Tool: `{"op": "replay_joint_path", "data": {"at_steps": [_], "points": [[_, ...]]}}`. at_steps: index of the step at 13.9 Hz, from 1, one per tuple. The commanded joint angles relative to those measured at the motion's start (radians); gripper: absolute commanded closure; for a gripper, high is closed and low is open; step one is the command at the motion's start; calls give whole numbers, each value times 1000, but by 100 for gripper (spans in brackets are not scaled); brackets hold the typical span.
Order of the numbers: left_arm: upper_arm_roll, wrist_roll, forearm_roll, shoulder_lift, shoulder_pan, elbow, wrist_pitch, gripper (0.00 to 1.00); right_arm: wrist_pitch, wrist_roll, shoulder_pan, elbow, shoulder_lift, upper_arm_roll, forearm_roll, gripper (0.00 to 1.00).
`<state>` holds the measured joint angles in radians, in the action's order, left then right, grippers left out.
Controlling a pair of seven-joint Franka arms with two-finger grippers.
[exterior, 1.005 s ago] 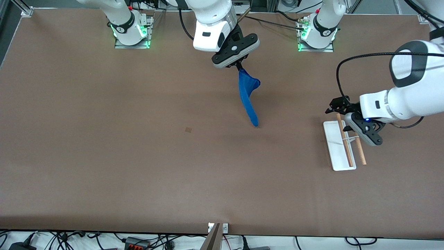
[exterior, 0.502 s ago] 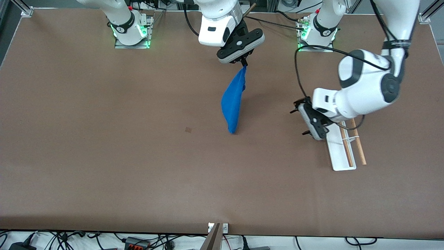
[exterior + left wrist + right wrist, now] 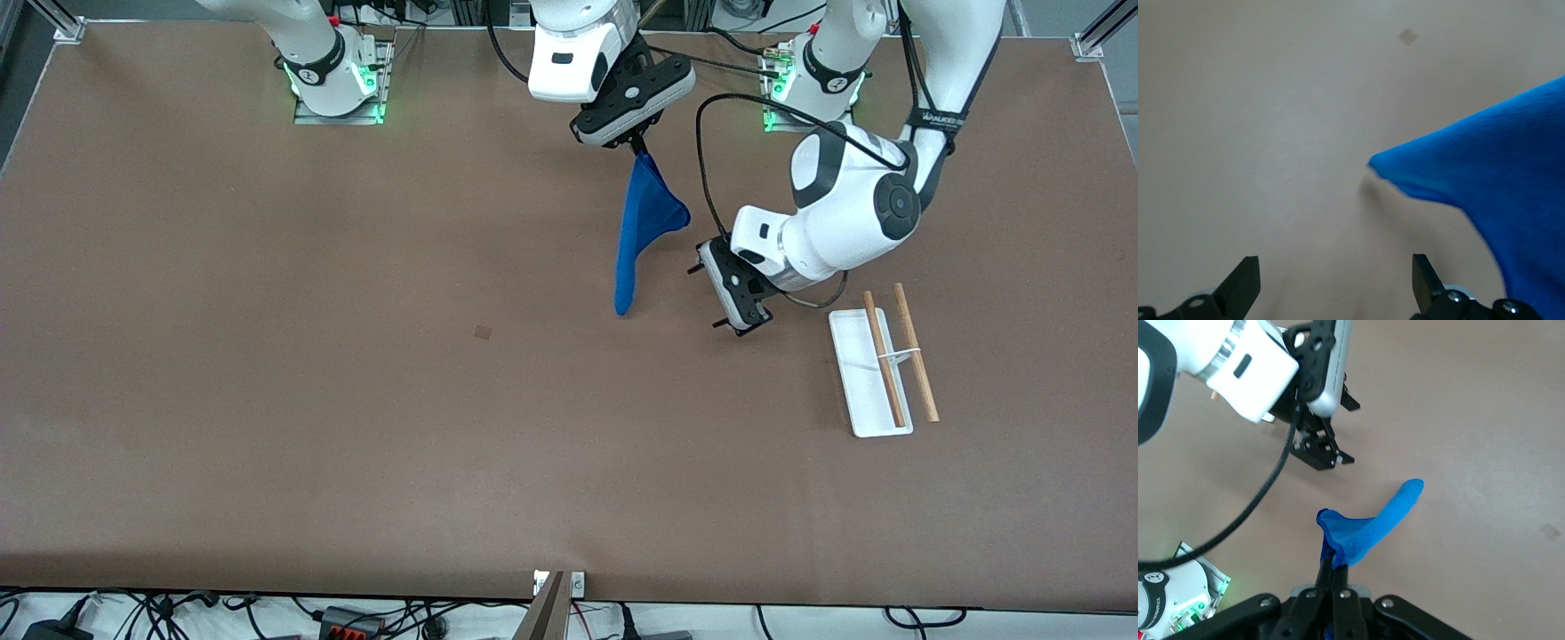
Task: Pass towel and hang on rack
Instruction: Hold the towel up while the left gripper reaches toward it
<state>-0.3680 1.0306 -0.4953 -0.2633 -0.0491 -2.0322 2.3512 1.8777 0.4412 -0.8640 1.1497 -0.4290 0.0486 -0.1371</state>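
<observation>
jaws of the right gripper (image 3: 637, 145) are pinching tight on the top corner of the towel (image 3: 642, 227), so the blue cloth is hanging down from it in a long narrow drape over the middle of the table (image 3: 267, 400), toward the arms' bases. its long axis is running nearly straight down, the free tip dangling low and the upper part flaring out toward the left arm's end.

jaws of the left gripper (image 3: 725, 293) are standing wide apart and holding nothing. it is hovering just beside the hanging cloth, on the side toward the left arm's end of the table, over the bare surface between the towel and the rack (image 3: 876, 373). in the left wrist view its two fingertips (image 3: 1245, 283) are framing empty table, with the towel's tip (image 3: 1485, 173) lying ahead of them and off to one side, not yet between them.

so the handover seems to turn on this: the towel is lying sideways from the open jaws, toward the right arm's end, and the left gripper is the only free one close to it. the rack is sitting on the table, well apart from the cloth, nearer the front camera and at the left arm's end.
</observation>
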Motion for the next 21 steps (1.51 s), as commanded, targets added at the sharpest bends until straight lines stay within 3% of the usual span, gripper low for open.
{"op": "replay_joint_path", "data": {"at_steps": [1,6,10,17,21], "points": [[-29,135,-92,44,18,-78,42,0,0,19,-9,-24,-8,-9,2,100],[-29,412,-147,41,64,-138,63,0,-2,19,-9,-24,-8,-9,4,100],[-72,630,-328,47,63,-190,62,0,-2,21,-10,-24,-10,-9,7,100],[-120,897,-567,52,69,-281,54,0,-2,21,-10,-22,-10,-9,8,100],[-121,948,-594,82,78,-292,22,0,-2,22,-10,-24,-8,-9,8,100]]}}
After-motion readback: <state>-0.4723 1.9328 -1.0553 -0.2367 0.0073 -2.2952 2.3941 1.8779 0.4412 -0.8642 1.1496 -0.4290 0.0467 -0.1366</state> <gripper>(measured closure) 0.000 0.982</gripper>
